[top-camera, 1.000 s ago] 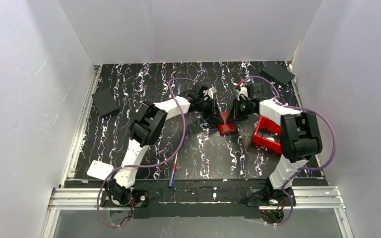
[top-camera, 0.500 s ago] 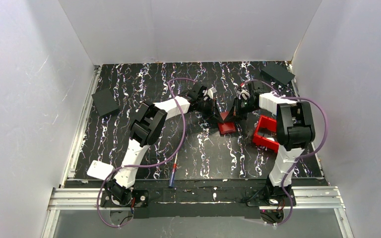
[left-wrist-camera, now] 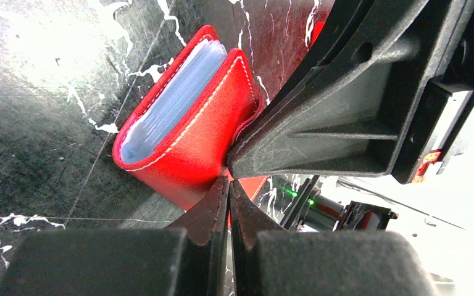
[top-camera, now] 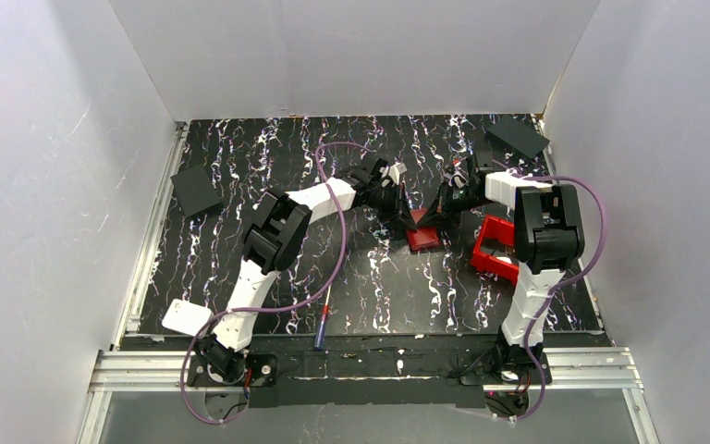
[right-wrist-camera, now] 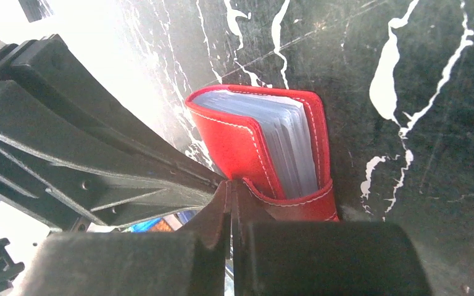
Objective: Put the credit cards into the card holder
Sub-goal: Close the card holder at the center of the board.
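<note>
holder sits half open just off worktop centre toward 3 o'clock, with its clear sleeves showing. left hand comes in from its 10 o'clock and right hand from 2 o'clock. both are closed with tips meeting at the raised cover, likely to prop it open for loading.

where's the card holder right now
In the top view the card holder lies mid-table, just right of centre, between the left gripper and the right gripper, with the red bin to its right.
</note>
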Controlling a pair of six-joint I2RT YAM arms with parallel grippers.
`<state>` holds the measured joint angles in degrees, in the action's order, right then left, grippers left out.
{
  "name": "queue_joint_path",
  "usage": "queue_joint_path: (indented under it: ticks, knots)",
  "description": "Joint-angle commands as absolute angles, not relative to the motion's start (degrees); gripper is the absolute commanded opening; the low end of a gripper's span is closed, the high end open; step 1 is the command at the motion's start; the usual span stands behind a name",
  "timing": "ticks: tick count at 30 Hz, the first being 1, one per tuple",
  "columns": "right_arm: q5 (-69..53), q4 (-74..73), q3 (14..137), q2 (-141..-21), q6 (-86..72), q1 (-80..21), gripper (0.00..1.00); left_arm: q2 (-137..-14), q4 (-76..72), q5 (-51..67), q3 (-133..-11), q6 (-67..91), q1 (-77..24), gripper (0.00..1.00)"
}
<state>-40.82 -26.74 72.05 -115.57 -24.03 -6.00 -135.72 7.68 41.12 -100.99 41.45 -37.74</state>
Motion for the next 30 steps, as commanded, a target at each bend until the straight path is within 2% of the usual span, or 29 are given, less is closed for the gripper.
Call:
queue_joint_path:
  ticks: [1, 6, 11, 16, 26, 30]
  knots:
    - [-10.0, -28.5, 66.5, -122.1, -19.7, -5.0, 0.01, -137.6, 13.0, 39.7, -102.4, 38.2, -38.6, 0.0]
    - [-6.1, -31.9, 67.4, -123.6, -23.1, -4.2, 0.01, -137.3, 12.8, 41.0, -102.2, 38.3, -38.6, 0.0]
    - [-8.6, -29.8, 64.6, -122.6, -27.3, -1.5, 0.01, -137.0, 14.7, 41.3, -103.0, 36.8, -38.5, 0.0]
    - [-3.1, -30.7, 64.6, -123.1, -25.3, 1.2, 0.01, -137.2, 15.6, 41.5, -103.8, 36.1, -38.4, 0.0]
    - [-5.1, -31.0, 64.0, -123.3, -25.5, 1.8, 0.01, -136.0, 15.3, 43.5, -104.6, 38.0, -38.4, 0.0]
    - [-13.5, -27.6, 61.6, -122.0, -27.2, 3.2, 0.01, -132.5, 14.6, 43.2, -102.5, 38.4, -38.2, 0.19]
